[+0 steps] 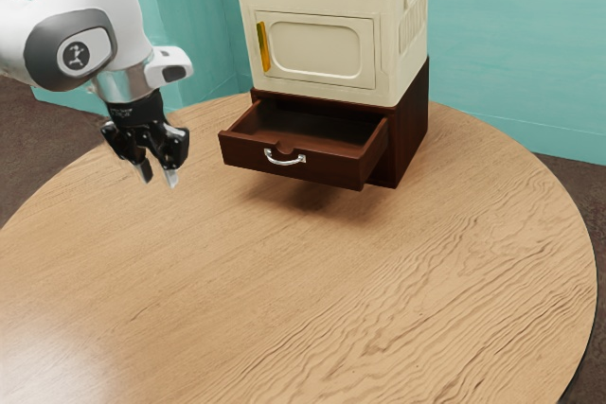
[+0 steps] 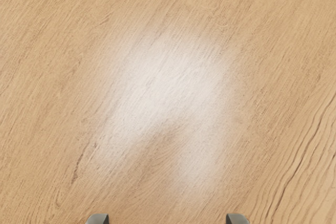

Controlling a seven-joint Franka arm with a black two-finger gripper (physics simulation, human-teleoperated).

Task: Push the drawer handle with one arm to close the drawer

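- I saw the drawer [image 1: 331,168] pulled out; all the closing was left.
- The gripper [image 1: 157,175] was widely open and held nothing.
- Untouched, the handle [image 1: 284,162] was at its three o'clock, in the exterior view.

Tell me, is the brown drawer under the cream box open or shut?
Open. The drawer juts out from its dark cabinet, and you can see down inside it behind the silver handle.
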